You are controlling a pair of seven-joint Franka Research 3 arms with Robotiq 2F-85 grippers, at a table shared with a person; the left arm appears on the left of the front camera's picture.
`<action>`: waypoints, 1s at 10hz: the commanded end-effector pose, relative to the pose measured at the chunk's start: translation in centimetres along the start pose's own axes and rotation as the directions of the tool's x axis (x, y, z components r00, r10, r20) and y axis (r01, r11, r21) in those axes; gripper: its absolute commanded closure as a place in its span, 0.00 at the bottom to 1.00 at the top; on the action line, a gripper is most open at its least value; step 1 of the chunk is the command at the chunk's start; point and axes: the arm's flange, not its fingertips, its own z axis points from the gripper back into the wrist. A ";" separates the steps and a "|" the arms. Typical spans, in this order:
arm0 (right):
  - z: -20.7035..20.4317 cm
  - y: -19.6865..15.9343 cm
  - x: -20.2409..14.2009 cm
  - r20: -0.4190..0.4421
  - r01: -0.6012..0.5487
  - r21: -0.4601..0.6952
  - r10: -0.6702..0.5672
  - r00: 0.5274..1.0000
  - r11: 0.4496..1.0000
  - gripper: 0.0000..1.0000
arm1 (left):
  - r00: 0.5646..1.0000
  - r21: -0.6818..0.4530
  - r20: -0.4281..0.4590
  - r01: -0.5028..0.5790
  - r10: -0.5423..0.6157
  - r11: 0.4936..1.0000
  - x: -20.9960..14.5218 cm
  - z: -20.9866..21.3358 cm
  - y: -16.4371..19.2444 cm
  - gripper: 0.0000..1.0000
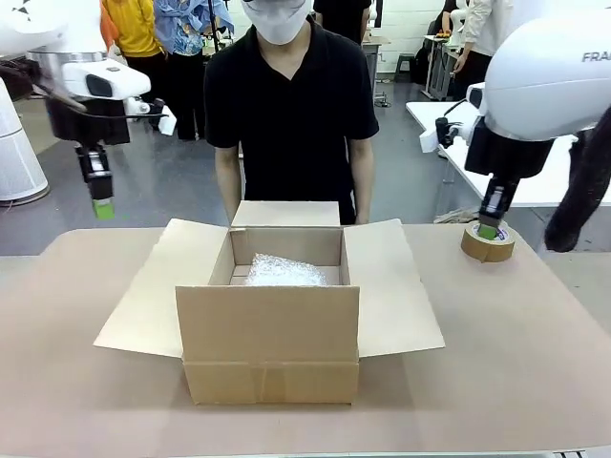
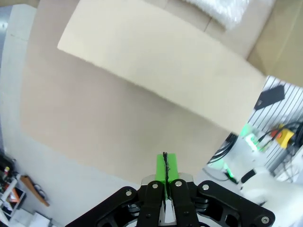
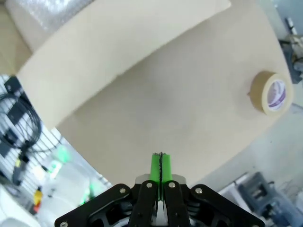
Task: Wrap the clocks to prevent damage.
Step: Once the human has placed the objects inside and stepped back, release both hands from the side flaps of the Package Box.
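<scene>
An open cardboard box point(image 1: 272, 329) stands mid-table with its flaps spread. Inside it lies a bundle of bubble wrap point(image 1: 284, 271), also seen at the top of the left wrist view point(image 2: 222, 12). No bare clock shows; whether one is inside the wrap I cannot tell. My left gripper point(image 1: 102, 207) hangs shut and empty above the table's far left; its green pads point(image 2: 165, 168) press together. My right gripper point(image 1: 490, 229) is shut and empty, raised at the far right just in front of the tape roll, pads point(image 3: 161, 166) together.
A roll of brown tape point(image 1: 487, 242) lies on the table at the far right, also in the right wrist view point(image 3: 271, 92). A person in a black shirt point(image 1: 291, 105) stands behind the box at the far edge. The box flaps point(image 1: 143, 291) reach out sideways.
</scene>
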 end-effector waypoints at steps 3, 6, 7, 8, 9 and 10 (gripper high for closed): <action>-0.5 -0.3 -4.5 0.040 -0.138 -0.007 0.138 0.990 0.990 0.99 | 0.991 0.001 0.081 0.106 -0.106 0.994 -4.8 -0.5 0.0 1.00; -1.0 -0.5 -5.0 0.055 -0.171 0.013 0.170 0.984 0.985 0.99 | 0.990 -0.101 0.110 0.104 -0.092 0.989 -4.3 -0.6 0.2 1.00; -1.2 -0.5 -4.5 0.047 -0.213 0.027 0.211 0.976 0.977 0.99 | 0.986 -0.126 0.118 0.132 -0.117 0.983 -4.1 -0.7 -0.1 1.00; -1.6 -0.6 -3.9 0.055 -0.268 0.047 0.265 0.963 0.962 0.99 | 0.994 -0.050 0.085 0.079 -0.075 0.996 -5.0 -0.6 0.2 1.00; -0.6 -0.5 -5.0 0.033 -0.162 0.015 0.161 0.986 0.987 0.99 | 0.994 -0.050 0.085 0.079 -0.075 0.996 -5.0 -0.6 0.2 1.00; -0.6 -0.5 -5.0 0.033 -0.162 0.015 0.161 0.986 0.987 0.99 | 0.994 -0.050 0.085 0.079 -0.075 0.996 -5.0 -0.6 0.2 1.00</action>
